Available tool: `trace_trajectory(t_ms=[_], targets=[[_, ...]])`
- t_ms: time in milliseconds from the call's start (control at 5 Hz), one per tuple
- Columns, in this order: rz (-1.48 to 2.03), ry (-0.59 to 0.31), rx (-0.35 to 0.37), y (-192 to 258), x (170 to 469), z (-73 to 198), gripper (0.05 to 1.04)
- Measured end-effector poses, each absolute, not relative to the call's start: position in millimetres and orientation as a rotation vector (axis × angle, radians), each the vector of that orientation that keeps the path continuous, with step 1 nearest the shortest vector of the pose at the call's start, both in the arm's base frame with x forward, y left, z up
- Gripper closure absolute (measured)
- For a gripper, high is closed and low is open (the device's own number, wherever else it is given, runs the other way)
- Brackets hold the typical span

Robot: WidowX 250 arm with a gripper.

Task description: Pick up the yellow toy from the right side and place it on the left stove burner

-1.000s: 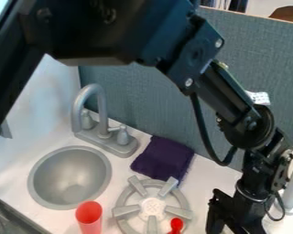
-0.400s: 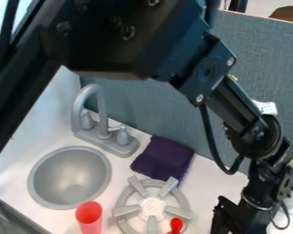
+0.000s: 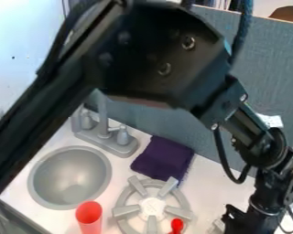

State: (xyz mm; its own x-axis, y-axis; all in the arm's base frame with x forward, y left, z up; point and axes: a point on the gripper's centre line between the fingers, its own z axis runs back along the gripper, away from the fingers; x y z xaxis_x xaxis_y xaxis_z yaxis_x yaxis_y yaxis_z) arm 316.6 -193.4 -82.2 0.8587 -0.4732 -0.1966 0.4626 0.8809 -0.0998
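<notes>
The single view slants down from above onto the white, flat surface, facing the blue-grey fabric panel; the black jointed arm looms nearest (quite close up).

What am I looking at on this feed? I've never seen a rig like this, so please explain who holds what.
The black machine is a robot arm, seen by a fixed camera looking down at a slant. Its gripper is low at the right; I cannot tell whether it holds anything. On the white counter are a grey sink with a faucet behind it, a purple cloth, a stove burner, a red cup, and a small red object by the burner.
</notes>
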Motion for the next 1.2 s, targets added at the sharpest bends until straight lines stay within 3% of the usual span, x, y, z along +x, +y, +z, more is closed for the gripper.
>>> trace_trajectory(t_ms=[200,400,600,800,1000,1200], targets=[[-0.480,0.220,-0.043,-194,317,-84,0.632],[-0.466,0.209,-0.033,-188,310,-81,0.712],[-0.464,0.160,-0.042,-180,297,-59,0.748],[-0.454,0.047,-0.095,-173,282,-19,0.749],[-0.337,-0.016,-0.113,-143,275,3,0.749],[-0.162,-0.043,-0.037,-97,276,9,0.749]])
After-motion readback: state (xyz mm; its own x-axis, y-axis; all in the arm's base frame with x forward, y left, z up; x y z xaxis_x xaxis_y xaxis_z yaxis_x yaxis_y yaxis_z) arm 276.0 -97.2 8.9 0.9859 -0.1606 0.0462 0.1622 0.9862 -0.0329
